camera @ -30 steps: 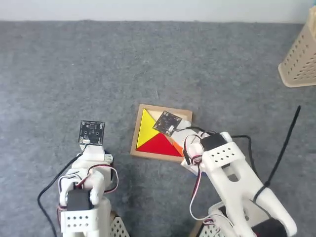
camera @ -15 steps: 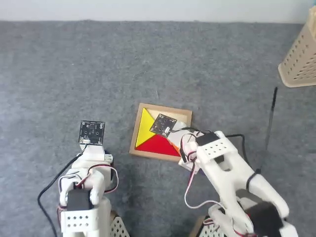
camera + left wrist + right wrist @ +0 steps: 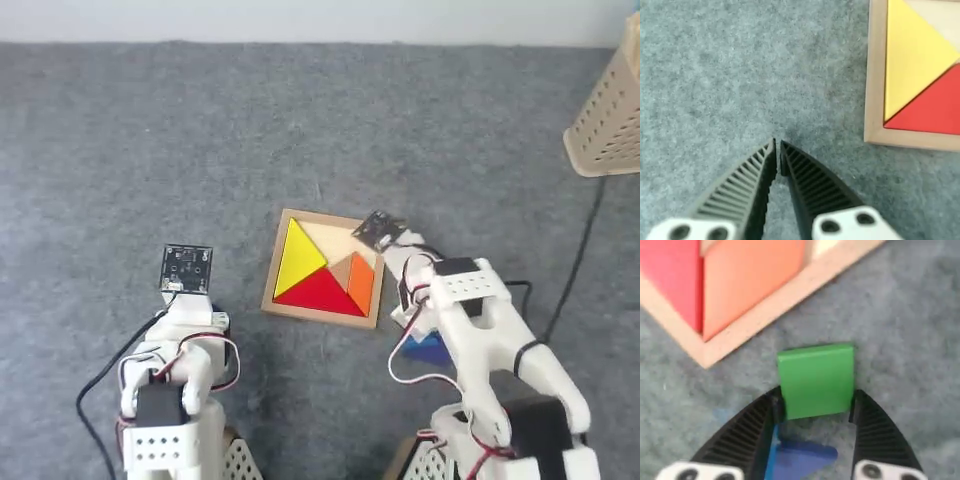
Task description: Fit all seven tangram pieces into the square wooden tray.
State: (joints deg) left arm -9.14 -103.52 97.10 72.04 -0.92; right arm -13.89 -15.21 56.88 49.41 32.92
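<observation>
1. The grey carpeted bench (image 3: 150, 130) carries everything.
2. The white left arm (image 3: 170, 400) stands at the near edge of the bench, left of the tray and apart from it. Its left tool (image 3: 778, 145) hangs just over bare carpet, near the tray's corner, with the ribbed fingers clenched together on nothing.
3. The white right arm (image 3: 480, 340) stands close beside the tray's right side. Its right tool (image 3: 816, 396) is grasping the green square piece, one finger against each of two opposite edges.
4. A beige perforated basket (image 3: 610, 110) sits at the far right edge, well apart from the rest.
5. The square wooden tray (image 3: 272, 275) lies flat near the middle of the bench, between the two arms.
6. A red triangular piece (image 3: 322, 293) lies in the tray along its near rim.
7. A yellow triangular piece (image 3: 295, 265) lies in the tray along the left rim, touching the red one.
8. An orange piece (image 3: 360, 280) lies in the tray by the right rim, beside the red one; the far part of the tray is bare wood.
9. The green square piece (image 3: 816, 380) is outside the tray, just beside its rim.
10. A blue piece (image 3: 800, 457) lies on the carpet under the right tool, also outside the tray.
</observation>
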